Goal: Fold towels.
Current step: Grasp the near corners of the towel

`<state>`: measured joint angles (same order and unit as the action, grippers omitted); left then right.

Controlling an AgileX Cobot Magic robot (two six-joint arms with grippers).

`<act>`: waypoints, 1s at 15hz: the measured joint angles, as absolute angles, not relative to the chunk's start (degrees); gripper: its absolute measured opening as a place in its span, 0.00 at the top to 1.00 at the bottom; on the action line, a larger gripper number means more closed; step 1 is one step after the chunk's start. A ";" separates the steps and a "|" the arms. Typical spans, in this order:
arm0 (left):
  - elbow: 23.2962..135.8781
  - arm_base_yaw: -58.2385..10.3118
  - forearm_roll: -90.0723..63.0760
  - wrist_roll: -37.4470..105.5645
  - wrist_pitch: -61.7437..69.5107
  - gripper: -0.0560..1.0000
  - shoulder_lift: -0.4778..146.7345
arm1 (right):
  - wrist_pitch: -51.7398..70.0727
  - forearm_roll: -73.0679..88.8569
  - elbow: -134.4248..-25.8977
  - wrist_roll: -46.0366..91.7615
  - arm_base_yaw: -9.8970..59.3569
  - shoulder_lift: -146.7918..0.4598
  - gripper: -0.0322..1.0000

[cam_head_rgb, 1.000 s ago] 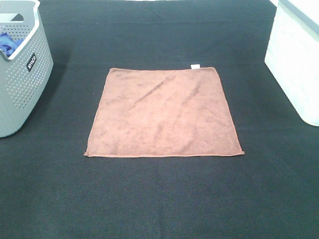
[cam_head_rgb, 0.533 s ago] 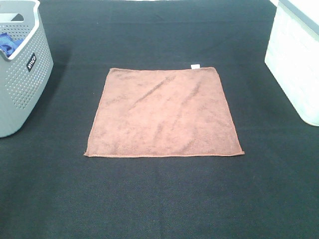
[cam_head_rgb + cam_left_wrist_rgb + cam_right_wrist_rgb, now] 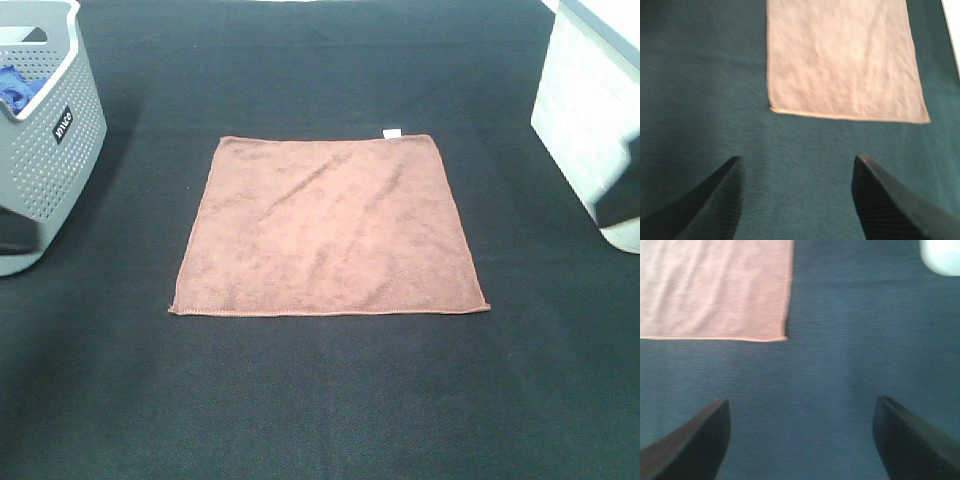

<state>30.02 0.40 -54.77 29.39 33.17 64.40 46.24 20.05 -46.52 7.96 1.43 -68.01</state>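
The towel (image 3: 330, 225) is a reddish-brown square lying spread flat on the black table, with a small white tag (image 3: 392, 132) on its far edge. In the left wrist view the towel (image 3: 840, 60) lies ahead of my left gripper (image 3: 797, 162), which is open and empty over bare table short of the towel's near left corner. In the right wrist view my right gripper (image 3: 802, 401) is open wide and empty, and the towel's (image 3: 715, 290) near right corner lies ahead of it. A dark blur of each arm shows at the left (image 3: 15, 235) and right (image 3: 625, 185) edges of the high view.
A grey perforated basket (image 3: 50, 150) stands at the far left with a blue cloth (image 3: 12, 88) inside. A white basket (image 3: 590, 110) stands at the far right, and its corner (image 3: 942, 255) shows in the right wrist view. Black table (image 3: 320, 400) surrounds the towel.
Dark blurred arm shapes have come into the high view at both side edges. The towel has not moved.
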 joint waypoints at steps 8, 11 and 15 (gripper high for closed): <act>37.36 0.40 -83.02 58.79 38.67 0.38 93.97 | 46.52 42.51 -53.06 27.67 -0.97 -93.51 0.25; 42.51 0.00 -83.48 59.01 38.90 0.38 103.30 | 46.75 46.29 -55.92 32.14 -4.01 -102.56 0.25; 46.70 -1.72 -83.42 59.13 38.90 0.38 109.15 | 45.38 46.41 -58.67 33.17 -4.01 -108.06 0.25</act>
<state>46.70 -1.72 -83.42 59.13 38.90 109.15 45.38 46.41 -58.67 33.17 -4.01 -108.06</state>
